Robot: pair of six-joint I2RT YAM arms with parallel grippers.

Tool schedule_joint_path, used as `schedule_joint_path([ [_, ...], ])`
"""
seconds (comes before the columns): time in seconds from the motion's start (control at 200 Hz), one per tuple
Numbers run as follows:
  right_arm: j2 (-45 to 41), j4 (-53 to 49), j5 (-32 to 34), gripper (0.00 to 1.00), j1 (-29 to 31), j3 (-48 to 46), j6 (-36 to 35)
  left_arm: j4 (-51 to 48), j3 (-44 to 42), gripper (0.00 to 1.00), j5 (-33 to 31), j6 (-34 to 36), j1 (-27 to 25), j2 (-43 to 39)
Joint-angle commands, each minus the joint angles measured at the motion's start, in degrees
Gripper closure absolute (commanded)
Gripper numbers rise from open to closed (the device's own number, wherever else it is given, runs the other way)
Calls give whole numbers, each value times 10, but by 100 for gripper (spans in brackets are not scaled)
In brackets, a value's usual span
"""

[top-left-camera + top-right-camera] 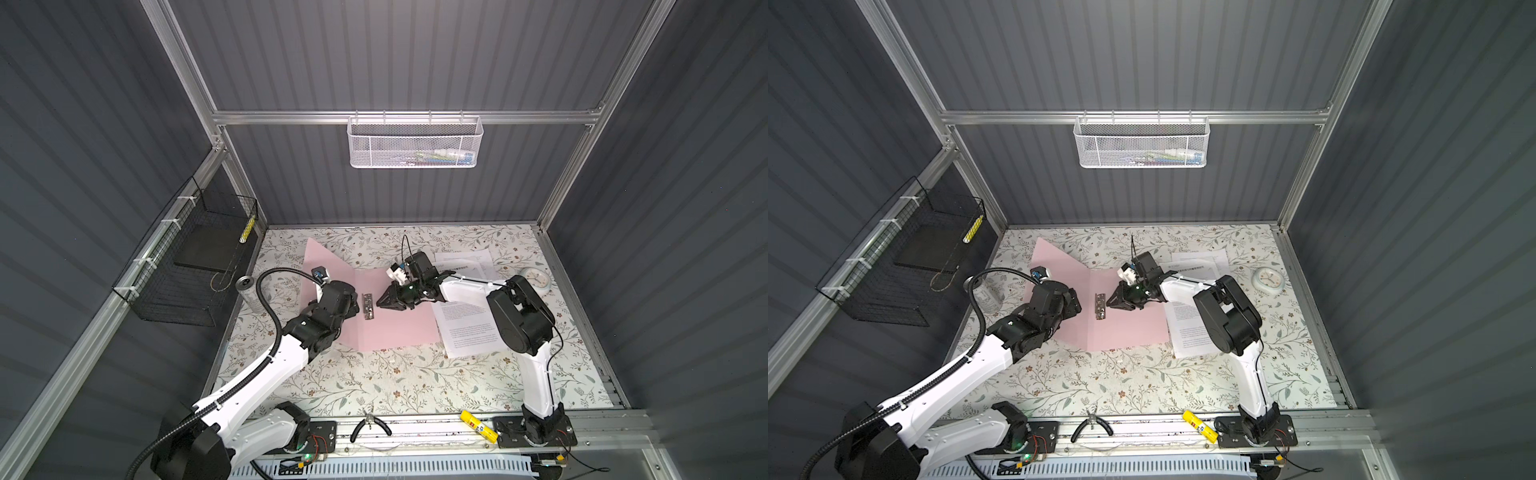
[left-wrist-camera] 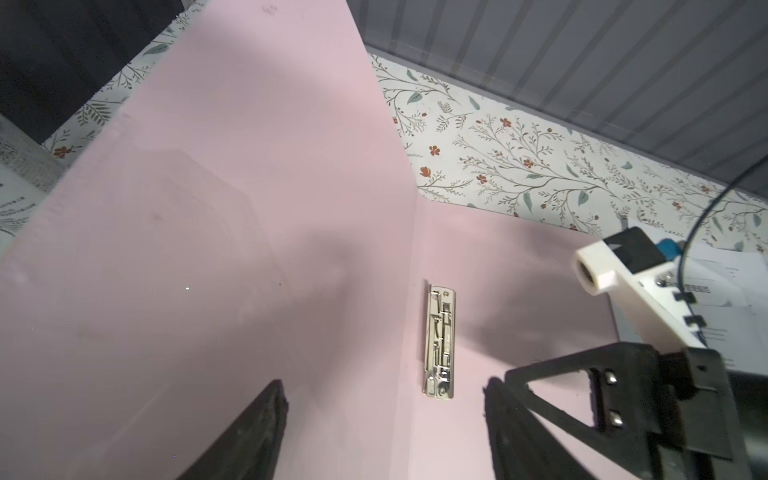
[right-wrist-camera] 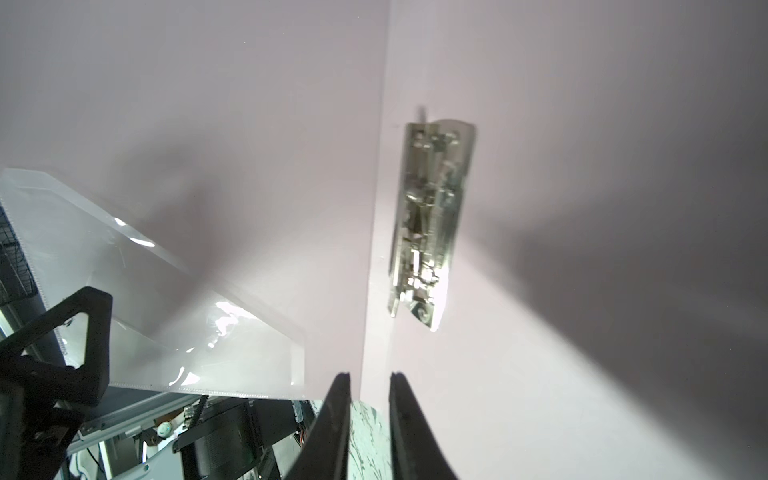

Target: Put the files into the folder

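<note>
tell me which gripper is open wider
The left gripper: its jaws stand far apart above the open folder, holding nothing. The right gripper shows only a narrow gap between its jaws.

Other things on and around the flowery worktop [image 1: 415, 382]

A round white clock [image 1: 536, 279] lies near the right edge of the worktop, far back. A silver-grey drinks can stands at the left edge. A white mesh basket [image 1: 415, 141] hangs on the back rail, high up, with a few small coloured things inside that are too blurry to name. A black wire basket [image 1: 187, 266] hangs on the left wall, and a flat dark pad [image 1: 208, 247] and a yellow and black stick [image 1: 248, 231] sit in it. On the front rail lie black-handled pliers [image 1: 370, 424] and, well to their right, a yellow tube [image 1: 478, 424].
</note>
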Motion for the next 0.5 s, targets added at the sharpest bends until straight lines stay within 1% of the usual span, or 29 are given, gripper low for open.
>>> schedule_joint_path([
  [0.0, -20, 39, -12, 79, -10, -38, 15, 32, -23, 24, 15, 8, 18, 15],
  [0.18, -30, 73, -20, 80, -33, -99, 31, 84, -61, 25, 54, -3, 69, 36],
  [0.38, -27, 90, -29, 82, -44, -136, 43, 135, -91, 27, 103, -2, 132, 81],
  [0.495, -24, 106, -34, 83, -51, -158, 55, 160, -100, 28, 115, 0, 150, 111],
])
